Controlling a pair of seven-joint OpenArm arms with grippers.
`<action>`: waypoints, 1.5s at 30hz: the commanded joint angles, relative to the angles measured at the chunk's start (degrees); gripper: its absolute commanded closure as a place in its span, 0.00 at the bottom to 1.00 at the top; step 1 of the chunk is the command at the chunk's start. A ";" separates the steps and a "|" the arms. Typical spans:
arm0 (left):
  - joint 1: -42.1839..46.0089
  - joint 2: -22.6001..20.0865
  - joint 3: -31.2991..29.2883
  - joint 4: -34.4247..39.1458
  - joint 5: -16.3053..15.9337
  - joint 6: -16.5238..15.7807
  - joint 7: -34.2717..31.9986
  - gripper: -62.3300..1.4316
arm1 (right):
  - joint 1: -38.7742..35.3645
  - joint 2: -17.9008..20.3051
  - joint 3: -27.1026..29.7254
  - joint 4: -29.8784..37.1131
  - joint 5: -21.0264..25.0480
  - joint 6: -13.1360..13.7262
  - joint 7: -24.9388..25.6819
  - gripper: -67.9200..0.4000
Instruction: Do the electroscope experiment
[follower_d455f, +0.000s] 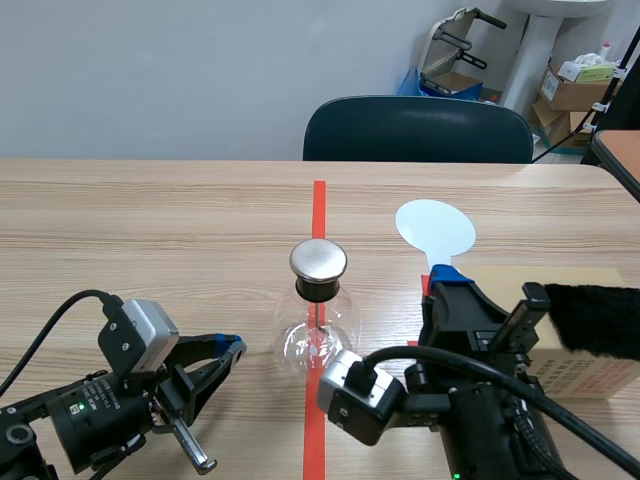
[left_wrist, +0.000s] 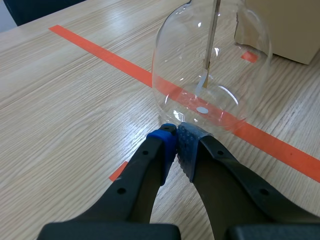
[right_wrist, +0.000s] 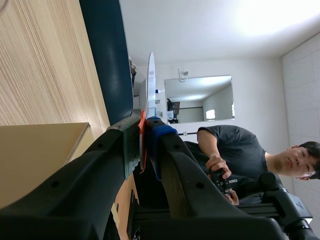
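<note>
the electroscope (follower_d455f: 318, 315), a clear round glass flask with a black neck and a flat metal cap (follower_d455f: 318, 260), stood upright on the wooden table (follower_d455f: 150, 220), right on the red tape line (follower_d455f: 318, 205). inside it a thin rod (left_wrist: 210, 55) hung down the middle. the left gripper (left_wrist: 176, 137) lay low on the near-left side of the electroscope, its 2 fingers pressed together on nothing, pads meeting just beside the foot of the glass; whether they touched it could not be told. the right gripper (follower_d455f: 447, 280), to the right of the electroscope, pinched the handle of a thin pale paddle (follower_d455f: 435, 228), whose round blade stood beyond the fingertips, apart from the cap. farther right of the electroscope sat a cardboard box (follower_d455f: 580, 375) with a black furry piece (follower_d455f: 600, 320) on top. the flask looked thin-walled, fragile and slippery, and probably top-heavy under its metal cap, so any steadying would best come low on the bulb or at the black neck, gently, never by squeezing the glass. the paddle seemed light and stiff; holding it by the handle alone looked right, leaving the blade bare to meet the cap.
</note>
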 joint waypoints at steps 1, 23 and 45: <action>-0.28 -0.02 -0.07 1.25 -0.15 -0.04 -1.40 0.91 | 0.66 0.00 0.04 1.01 -0.04 -0.68 0.04 0.97; 0.02 0.11 -0.07 1.25 -0.13 0.13 -1.36 0.91 | 0.66 0.02 0.07 1.01 -0.04 1.27 0.90 0.97; 0.04 0.13 -0.07 1.25 -0.15 0.11 -1.38 0.91 | 0.66 0.00 0.07 1.01 -0.04 1.27 1.14 0.97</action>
